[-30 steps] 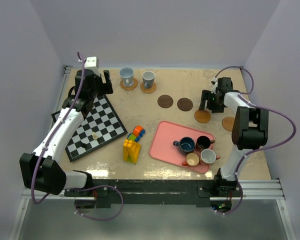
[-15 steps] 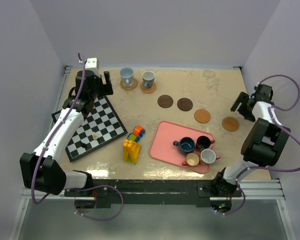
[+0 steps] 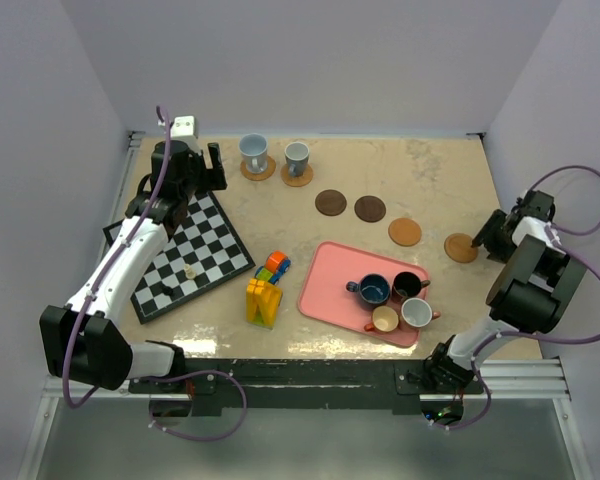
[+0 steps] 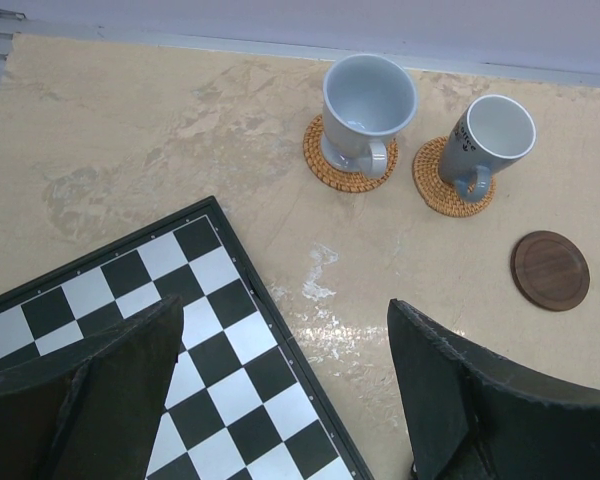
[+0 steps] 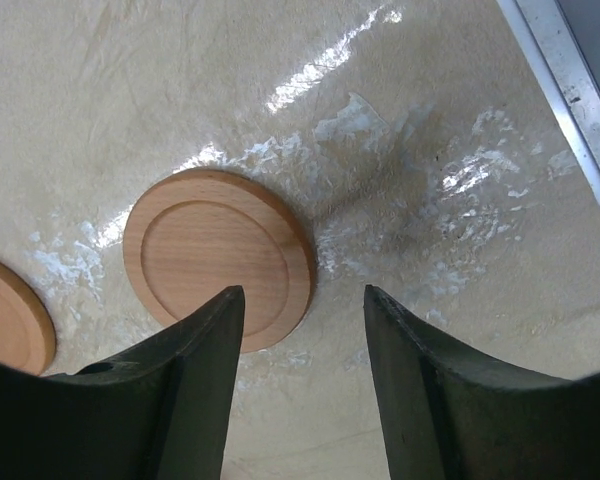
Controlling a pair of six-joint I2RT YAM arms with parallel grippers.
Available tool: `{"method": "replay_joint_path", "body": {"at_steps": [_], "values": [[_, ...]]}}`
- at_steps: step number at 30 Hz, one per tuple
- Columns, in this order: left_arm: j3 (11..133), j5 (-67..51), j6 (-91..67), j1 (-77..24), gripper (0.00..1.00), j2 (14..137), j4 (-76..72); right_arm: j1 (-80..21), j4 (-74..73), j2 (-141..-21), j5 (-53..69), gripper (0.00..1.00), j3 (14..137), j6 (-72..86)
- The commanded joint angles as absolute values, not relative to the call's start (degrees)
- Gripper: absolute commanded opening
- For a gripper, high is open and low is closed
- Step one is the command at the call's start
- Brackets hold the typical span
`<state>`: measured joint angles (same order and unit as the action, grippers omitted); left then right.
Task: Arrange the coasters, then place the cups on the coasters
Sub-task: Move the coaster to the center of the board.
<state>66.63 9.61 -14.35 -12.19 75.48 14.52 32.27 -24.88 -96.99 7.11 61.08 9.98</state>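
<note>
Two pale cups (image 4: 368, 105) already stand on woven coasters (image 4: 320, 172) at the far edge, so that end of the row looks finished. Two dark coasters (image 3: 331, 203) and two tan ones follow it, all bare. The right gripper (image 5: 305, 330) hangs over the rim of the outermost tan coaster (image 5: 215, 255), jaws apart and grasping nothing, probably to nudge it into line. Four cups (image 3: 373, 290) wait on the pink tray (image 3: 328, 276). The left gripper (image 4: 285, 390) idles wide open above the chessboard (image 4: 100, 300).
</note>
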Motion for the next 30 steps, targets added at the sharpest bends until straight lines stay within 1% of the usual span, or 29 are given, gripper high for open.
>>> {"method": "replay_joint_path", "body": {"at_steps": [1, 12, 20, 26, 30], "values": [[66.4, 9.8, -14.9, -12.3, 0.88, 75.4, 12.4, 33.3, -22.0, -97.8, 8.7, 0.52, 59.2, 11.4], [66.3, 9.4, -15.0, -12.4, 0.88, 75.3, 12.6, 33.1, -17.3, -99.5, 11.2, 0.38, 54.4, 11.8], [66.3, 9.0, -15.2, -12.3, 0.88, 75.1, 12.6, 31.6, -16.3, -100.6, 11.9, 0.31, 52.0, 11.3], [66.2, 9.0, -15.4, -12.4, 0.88, 75.0, 12.7, 30.5, -16.5, -100.7, 12.3, 0.29, 51.4, 11.3], [66.0, 8.6, -15.6, -12.3, 0.87, 75.0, 12.6, 27.9, -17.0, -101.2, 11.9, 0.27, 51.4, 11.5]]}}
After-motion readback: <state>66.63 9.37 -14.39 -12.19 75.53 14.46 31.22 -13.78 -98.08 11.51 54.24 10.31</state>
